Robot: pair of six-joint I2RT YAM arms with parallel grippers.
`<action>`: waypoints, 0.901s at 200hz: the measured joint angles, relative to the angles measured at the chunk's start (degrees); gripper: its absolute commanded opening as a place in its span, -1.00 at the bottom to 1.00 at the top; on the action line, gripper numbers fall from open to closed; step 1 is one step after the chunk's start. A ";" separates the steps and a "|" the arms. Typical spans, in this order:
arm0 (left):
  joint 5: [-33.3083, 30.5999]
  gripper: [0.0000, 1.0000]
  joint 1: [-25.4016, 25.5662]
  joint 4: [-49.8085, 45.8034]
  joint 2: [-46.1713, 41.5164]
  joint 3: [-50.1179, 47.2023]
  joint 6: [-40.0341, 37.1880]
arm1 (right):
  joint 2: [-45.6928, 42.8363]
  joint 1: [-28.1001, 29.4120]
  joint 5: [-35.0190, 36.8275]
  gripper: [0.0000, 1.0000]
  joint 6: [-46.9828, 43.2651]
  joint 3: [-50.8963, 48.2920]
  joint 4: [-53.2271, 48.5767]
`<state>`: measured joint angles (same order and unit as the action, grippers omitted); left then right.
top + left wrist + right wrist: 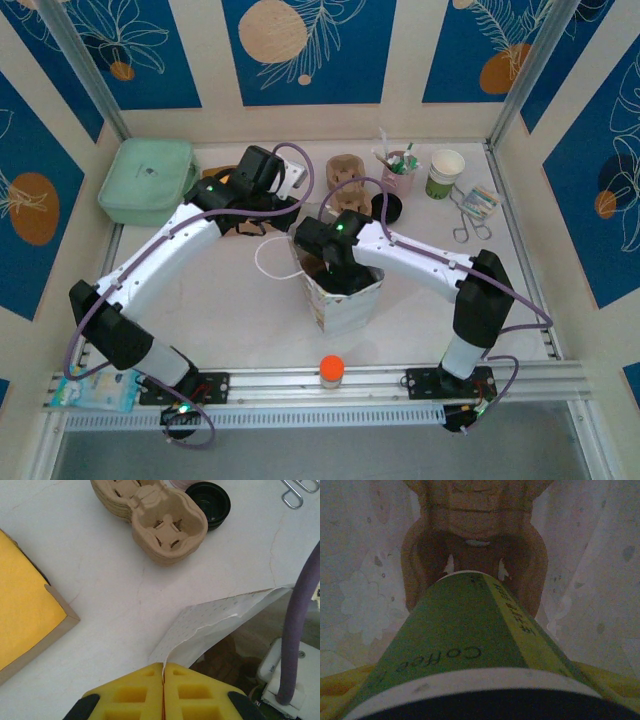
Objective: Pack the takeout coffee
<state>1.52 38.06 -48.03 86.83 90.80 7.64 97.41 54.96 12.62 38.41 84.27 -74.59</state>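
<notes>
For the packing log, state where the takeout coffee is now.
Right wrist view: the takeout coffee sits in the right tool, inside the white bag at the centre of the table, directly over the brown cup carrier at the bag's bottom.

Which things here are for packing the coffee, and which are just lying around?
For the job: coffee cup, held in the right claw; bag, pinched by the left claw; cardboard tray inside the bag.

Just lying about: spare trays, black lid, pink cup of sticks, cup with no lid, green box, orange-topped bottle.
</notes>
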 measured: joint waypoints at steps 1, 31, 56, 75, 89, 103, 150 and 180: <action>0.00 -0.83 0.00 0.00 0.00 0.00 0.00 | 0.00 0.00 0.00 -0.68 0.02 0.00 0.00; -0.13 -0.83 0.00 0.00 0.00 0.00 0.00 | 0.00 -0.02 0.35 -0.69 -0.02 0.09 0.00; -0.13 -0.83 0.00 0.00 0.00 0.00 0.00 | 0.00 -0.42 0.96 -0.69 -0.04 0.09 0.07; -0.13 -0.83 0.00 0.00 0.00 0.00 0.00 | 0.00 -1.07 1.40 -0.70 -0.04 0.09 0.35; -0.15 -0.83 0.00 0.02 0.00 0.00 0.00 | 0.00 -1.62 1.75 -0.70 -0.07 0.09 0.50; -0.15 -0.84 0.00 0.00 0.00 0.00 0.00 | 0.00 -2.16 2.12 -0.70 -0.11 -0.09 0.76; -0.17 -0.83 0.00 0.02 0.00 0.00 0.00 | 0.00 -2.60 2.38 -0.71 -0.52 -1.44 2.08; -0.33 -0.83 0.00 0.00 0.00 0.00 0.00 | 0.00 -2.60 2.38 -0.76 -0.52 -1.57 2.43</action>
<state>1.19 38.06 -48.03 86.83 90.80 7.64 97.41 52.36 15.00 37.89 82.70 -72.16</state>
